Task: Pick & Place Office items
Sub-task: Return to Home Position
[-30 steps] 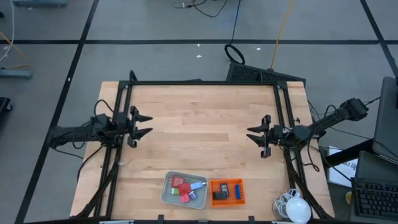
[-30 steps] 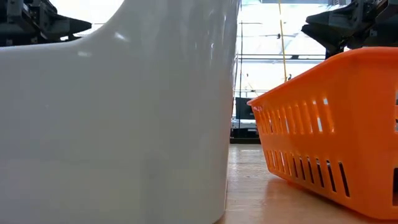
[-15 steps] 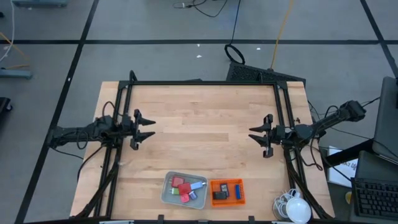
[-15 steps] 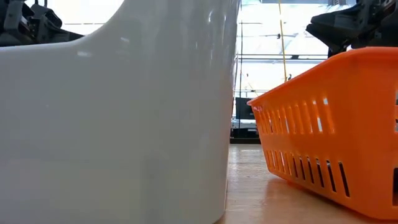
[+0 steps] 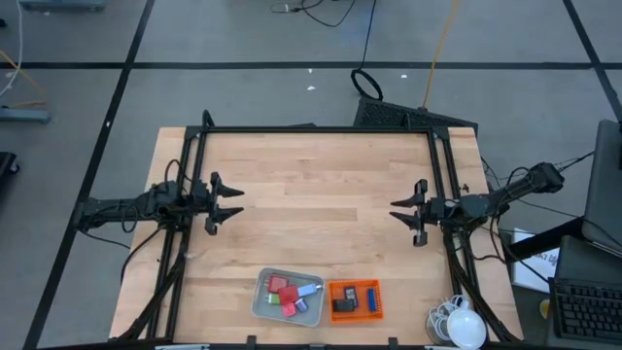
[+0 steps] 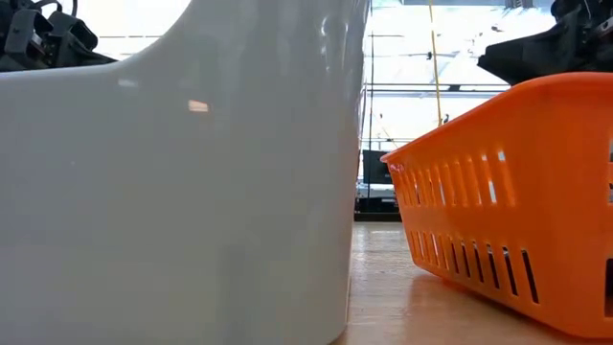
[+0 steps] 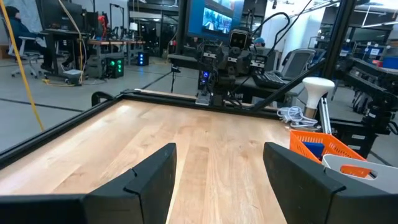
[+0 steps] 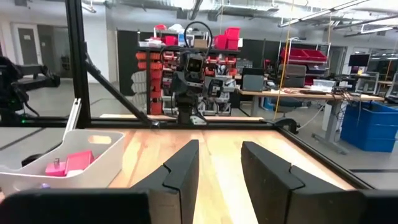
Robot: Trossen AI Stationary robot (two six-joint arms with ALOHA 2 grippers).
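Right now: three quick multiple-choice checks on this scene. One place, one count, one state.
1. Seen from above, where does the orange basket sit relative to the grey tray?
A) beside it, on its picture-right
B) inside it
C) at the table's opposite edge

2. How many bins stand on the table?
A) one
B) two
C) four

3. The left hand and right hand are:
A) both shut on blocks
B) left open, right shut
C) both open and empty

Answers:
1 A, the two stand side by side at the table edge along the picture's bottom.
2 B, only the tray and the basket are there.
3 C, each wrist view shows a wide gap with nothing in it.
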